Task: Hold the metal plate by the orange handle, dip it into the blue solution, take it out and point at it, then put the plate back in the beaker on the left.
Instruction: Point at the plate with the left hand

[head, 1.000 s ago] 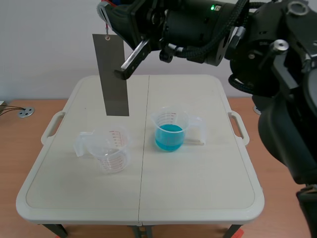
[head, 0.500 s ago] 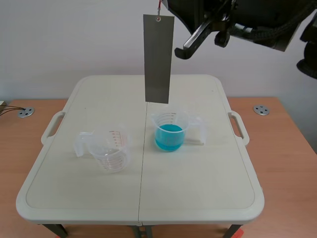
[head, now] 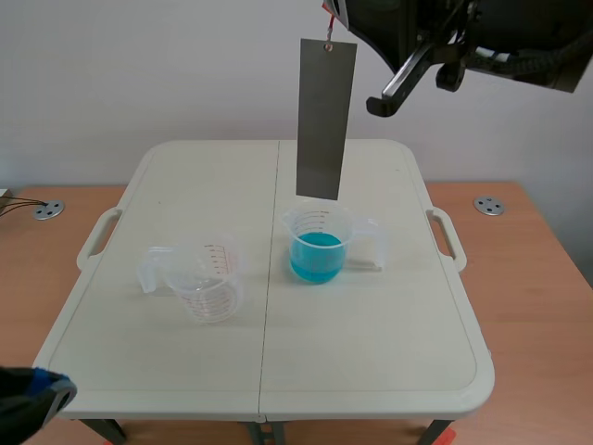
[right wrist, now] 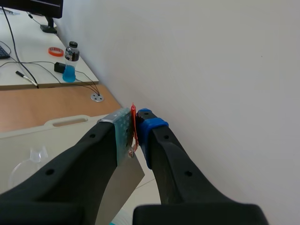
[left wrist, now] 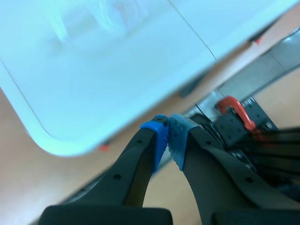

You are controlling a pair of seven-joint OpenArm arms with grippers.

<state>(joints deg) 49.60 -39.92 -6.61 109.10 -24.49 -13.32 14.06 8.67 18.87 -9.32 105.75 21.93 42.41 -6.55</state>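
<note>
The right gripper (right wrist: 134, 123) is pinched shut, its two pads squeezing the thin orange handle (right wrist: 133, 127) with hardly any gap between them. From that handle the metal plate (head: 325, 119) hangs straight down, long and grey, held high in the air under the arm that crosses the scene at one o'clock. The plate's lower edge sits just above the rim of the beaker of blue solution (head: 318, 246), at that beaker's twelve o'clock, and is not in the liquid. The empty clear beaker (head: 206, 278) stands at the blue one's eight o'clock, well apart from it, both on the white table (head: 371, 352). The left gripper (left wrist: 168, 136) has its blue pads closed together on nothing, low off the table's seven o'clock corner.
</note>
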